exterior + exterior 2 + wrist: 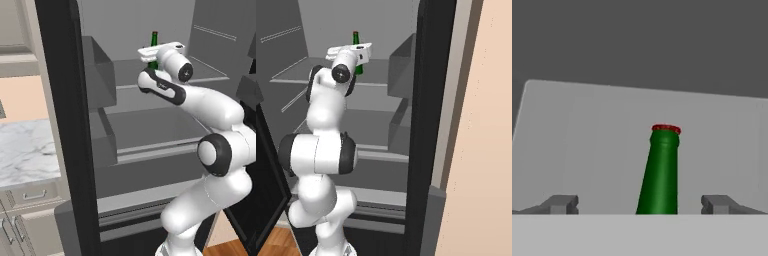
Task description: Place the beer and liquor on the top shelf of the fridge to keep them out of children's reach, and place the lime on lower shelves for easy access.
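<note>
The beer point(154, 41) stood upright on the top shelf point(210, 75) inside the fridge point(150, 150), away from the shelf's back. The gripper point(639, 204) sat just in front of it, one finger point(561, 204) on either side of the neck, apart from it. Lower shelves lay beneath, with door bins point(97, 70) to the left

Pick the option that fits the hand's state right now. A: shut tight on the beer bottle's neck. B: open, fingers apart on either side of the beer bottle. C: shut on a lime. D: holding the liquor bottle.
B: in the hand view the hand has its fingers well clear of the upright beer bottle on the top shelf.
</note>
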Controlling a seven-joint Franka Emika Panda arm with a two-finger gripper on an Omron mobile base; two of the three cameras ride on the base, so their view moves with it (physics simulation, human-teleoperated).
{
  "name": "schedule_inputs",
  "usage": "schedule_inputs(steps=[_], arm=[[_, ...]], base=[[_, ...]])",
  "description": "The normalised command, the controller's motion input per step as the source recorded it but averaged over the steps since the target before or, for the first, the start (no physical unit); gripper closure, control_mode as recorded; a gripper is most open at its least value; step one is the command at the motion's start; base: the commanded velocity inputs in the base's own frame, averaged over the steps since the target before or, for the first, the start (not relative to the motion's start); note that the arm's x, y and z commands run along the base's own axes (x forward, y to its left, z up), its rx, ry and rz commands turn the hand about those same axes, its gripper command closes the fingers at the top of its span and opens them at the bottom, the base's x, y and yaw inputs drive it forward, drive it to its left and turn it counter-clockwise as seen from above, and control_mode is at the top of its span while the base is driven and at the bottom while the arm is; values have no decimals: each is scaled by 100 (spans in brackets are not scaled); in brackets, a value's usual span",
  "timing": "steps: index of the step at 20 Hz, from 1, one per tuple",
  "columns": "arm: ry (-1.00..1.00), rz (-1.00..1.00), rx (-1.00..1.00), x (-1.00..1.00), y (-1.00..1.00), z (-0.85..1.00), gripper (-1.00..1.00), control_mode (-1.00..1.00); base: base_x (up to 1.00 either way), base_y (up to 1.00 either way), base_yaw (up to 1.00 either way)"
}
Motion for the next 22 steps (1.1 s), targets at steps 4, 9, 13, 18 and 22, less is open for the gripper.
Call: schedule_inputs(steps=[4, 9, 13, 18, 22], arm=[[13, -9, -5, -47, -16, 29, -100, -100], [14, -3, -9, -91, -2, 29, -100, -100], [13, 0, -13, -100, 0, 26, -100, -100], [20, 0, -13, -96, 5, 2, -100, -100], [20, -5, -5, -96, 8, -5, -100, -100]], base=[[0, 0, 0], [0, 0, 0], [0, 0, 0], [0, 0, 0], [0, 0, 0]])
